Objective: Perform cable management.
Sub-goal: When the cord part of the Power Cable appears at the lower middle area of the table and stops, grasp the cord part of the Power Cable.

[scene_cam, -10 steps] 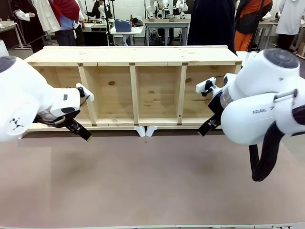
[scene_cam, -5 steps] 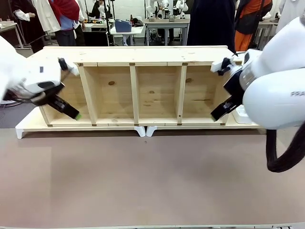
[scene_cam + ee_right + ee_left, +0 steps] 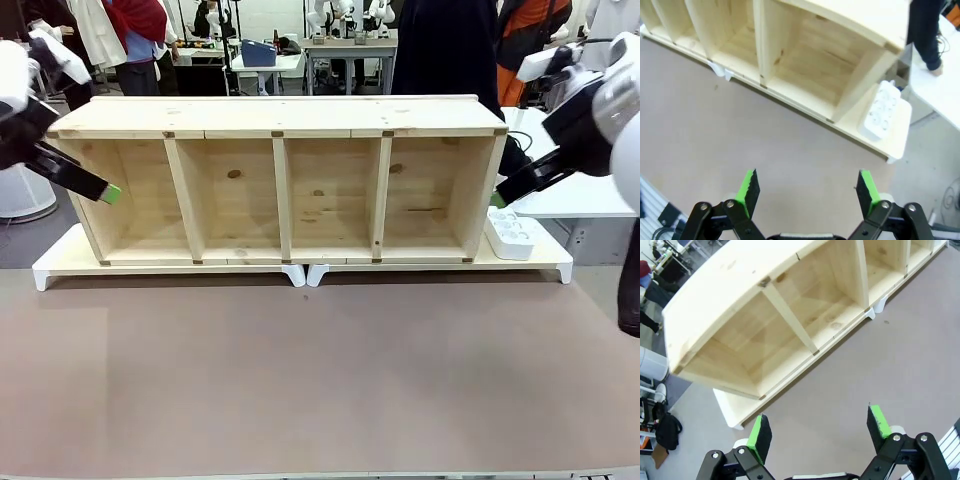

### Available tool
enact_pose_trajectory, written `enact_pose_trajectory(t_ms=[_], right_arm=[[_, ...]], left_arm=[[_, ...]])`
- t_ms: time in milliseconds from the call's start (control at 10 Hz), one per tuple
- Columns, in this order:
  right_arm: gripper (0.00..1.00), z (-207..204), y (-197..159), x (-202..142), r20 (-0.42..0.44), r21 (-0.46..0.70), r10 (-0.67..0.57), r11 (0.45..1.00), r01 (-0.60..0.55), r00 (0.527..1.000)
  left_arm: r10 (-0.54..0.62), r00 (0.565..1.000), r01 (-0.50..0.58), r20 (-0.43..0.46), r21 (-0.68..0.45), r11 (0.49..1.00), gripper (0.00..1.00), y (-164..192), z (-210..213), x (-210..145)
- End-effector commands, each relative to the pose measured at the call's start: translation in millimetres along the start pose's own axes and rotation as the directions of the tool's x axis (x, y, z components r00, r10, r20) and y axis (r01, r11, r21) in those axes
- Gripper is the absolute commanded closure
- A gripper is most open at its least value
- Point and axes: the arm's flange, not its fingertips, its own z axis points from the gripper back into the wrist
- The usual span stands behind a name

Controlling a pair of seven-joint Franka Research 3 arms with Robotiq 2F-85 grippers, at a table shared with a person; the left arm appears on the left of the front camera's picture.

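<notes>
- The left gripper (image 3: 108, 192) is seen at the left edge of the front view, raised beside the upper left end of a long pale pine shelf unit (image 3: 285, 118) with four open compartments.
- In the left wrist view, the left gripper (image 3: 819, 427) is shown with its green-padded fingers (image 3: 760, 432) spread wide. Nothing is held between them, and the brown-grey table top (image 3: 880, 360) lies below.
- The right gripper (image 3: 497, 198) is seen at the right of the front view, just beside the shelf unit's right end wall and above a white multi-socket power strip (image 3: 512, 235).
- In the right wrist view, the right gripper (image 3: 806, 186) is likewise shown wide open and empty. The shelf unit (image 3: 805, 55) is in the upper part of the frame and the power strip (image 3: 881, 111) at the right.
- The shelf unit is carried on a pale flat base board (image 3: 60, 262). The power strip lies on the board's right end, just beside the shelf.
- A person in dark clothing (image 3: 445, 45) is seen behind the shelf unit at the top of the front view.
- A thin black cable lies on the white table behind the shelf unit's right end.
</notes>
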Motion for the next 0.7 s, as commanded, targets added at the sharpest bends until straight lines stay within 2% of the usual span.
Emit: enact_pose_trajectory(t_ms=[0,200,600], right_arm=[[0.0,-3.1,27.6,-129.0,0.007,-0.03,-0.015,0.999,0.015,1.0],[0.0,7.1,28.8,-141.5,0.016,-0.035,-0.03,0.999,0.031,0.999],[0.0,6.0,30.0,-150.5,0.038,-0.018,-0.044,0.999,0.045,0.998]], left_arm=[[0.017,1.0,-0.017,0.01,0.038,0.999,0.0,-42.3,-1.1,-153.7],[0.054,0.998,-0.054,-0.009,0.067,0.996,0.0,-39.6,10.1,-170.4],[0.109,0.992,-0.107,-0.058,0.046,0.993,0.0,-29.7,-5.9,-189.8]])
